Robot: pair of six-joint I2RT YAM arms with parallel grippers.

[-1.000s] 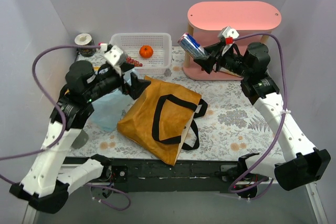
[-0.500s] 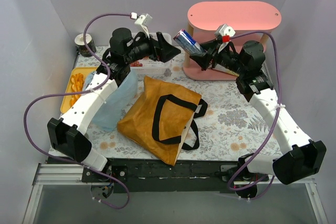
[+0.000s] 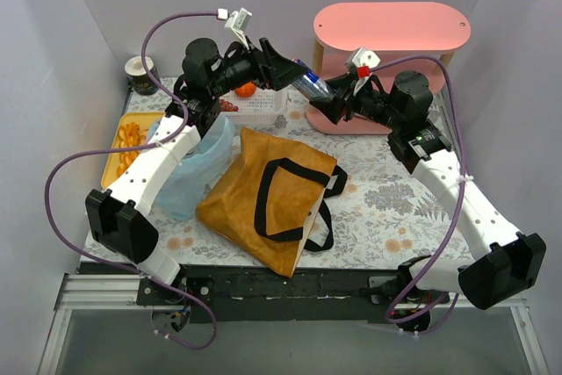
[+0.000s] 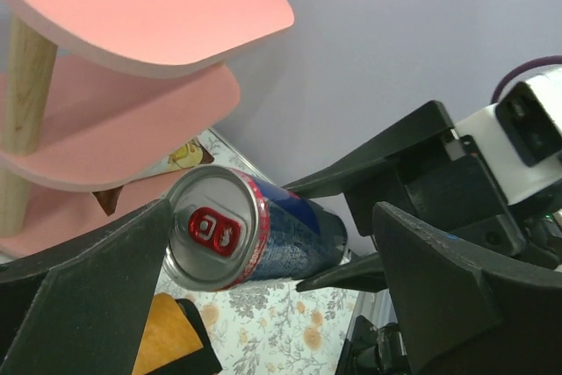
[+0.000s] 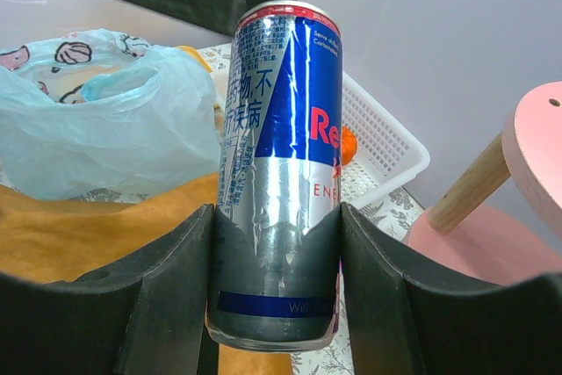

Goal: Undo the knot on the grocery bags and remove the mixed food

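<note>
The left arm (image 3: 154, 169) and the right arm (image 3: 458, 204) are built alike. The long links have smooth white shells, and the joints sit in chunky, rounded black housings. A thin purple cable (image 3: 180, 17) trails in loose loops along each arm. Each wrist carries a small white block, and the right wrist's block (image 3: 361, 61) bears a red mark. The left claw (image 3: 291, 72) and the right claw (image 3: 327, 104) are matte black, with broad, angular, wedge-shaped fingers.

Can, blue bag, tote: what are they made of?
Drink can: looks like metal, likely aluminium; glossy printed wall, bright silver lid. Blue bag: thin plastic film; translucent, crinkled, shiny. Tote: seems woven fabric; matte mustard surface, soft folds.
</note>
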